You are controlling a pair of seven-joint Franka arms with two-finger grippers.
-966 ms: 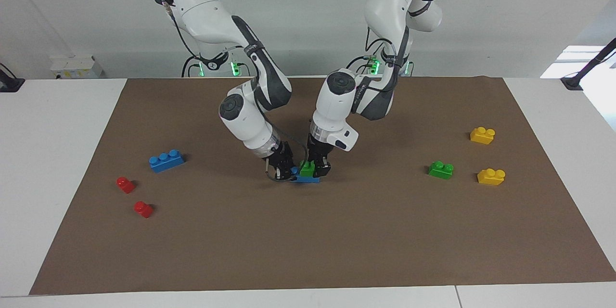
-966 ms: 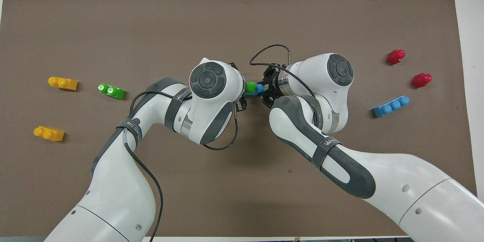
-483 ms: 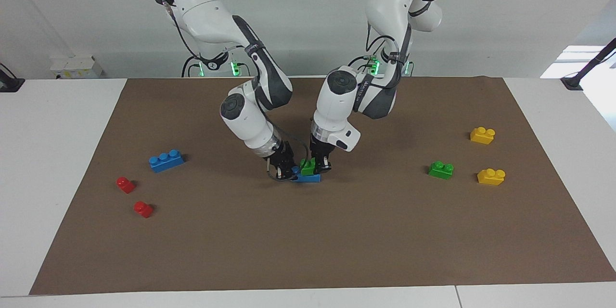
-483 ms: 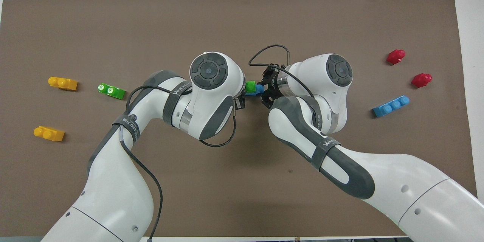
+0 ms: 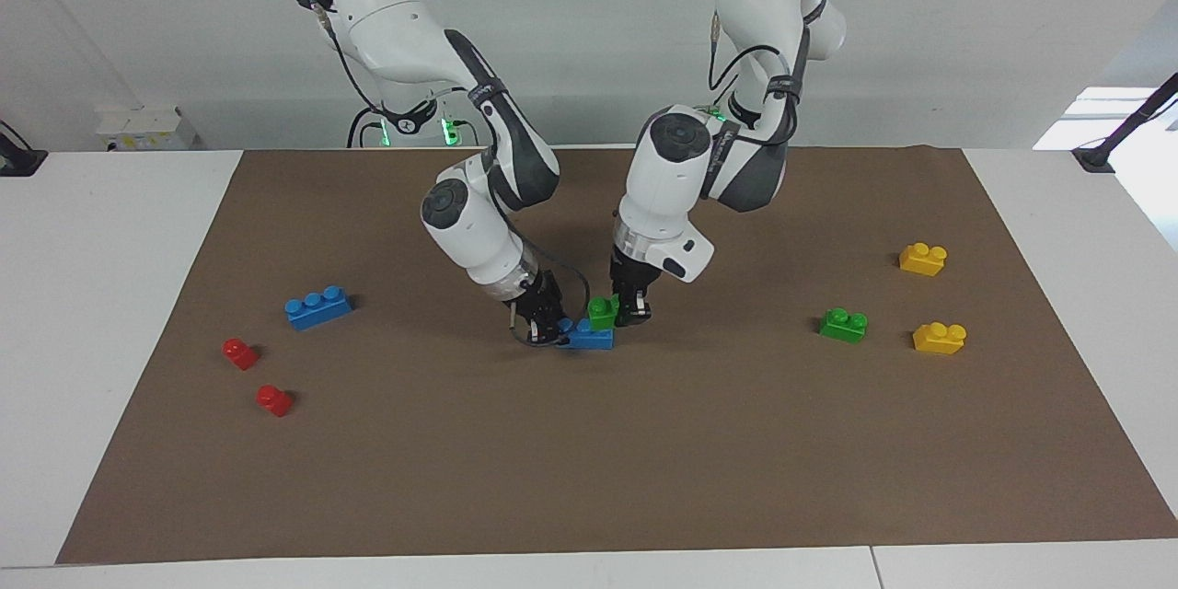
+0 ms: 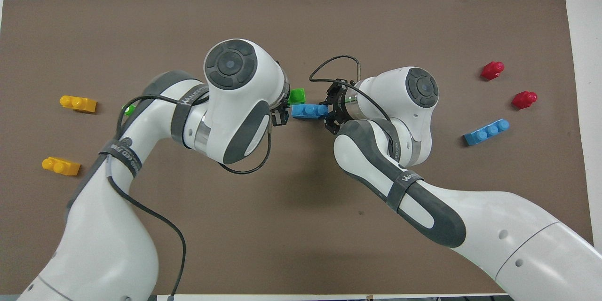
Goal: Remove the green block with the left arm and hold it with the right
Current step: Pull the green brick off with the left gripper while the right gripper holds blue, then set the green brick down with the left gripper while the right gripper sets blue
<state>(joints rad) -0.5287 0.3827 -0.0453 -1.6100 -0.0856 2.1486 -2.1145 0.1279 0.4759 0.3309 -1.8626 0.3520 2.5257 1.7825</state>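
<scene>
At the middle of the brown mat point(image 5: 644, 460), well clear of every table edge, a blue brick point(image 5: 589, 337) point(image 6: 308, 111) is pinched at one end by the right gripper point(image 5: 545, 328) point(image 6: 332, 114), low on the mat. The green block point(image 5: 604, 310) point(image 6: 297, 96) is clamped between the fingers of the left gripper point(image 5: 626, 311) point(image 6: 281, 112) and is seen raised just over the blue brick's other end. Toward the left arm's end of the table, a second green brick point(image 5: 844, 325) and two yellow bricks point(image 5: 939, 338) lie on the mat.
</scene>
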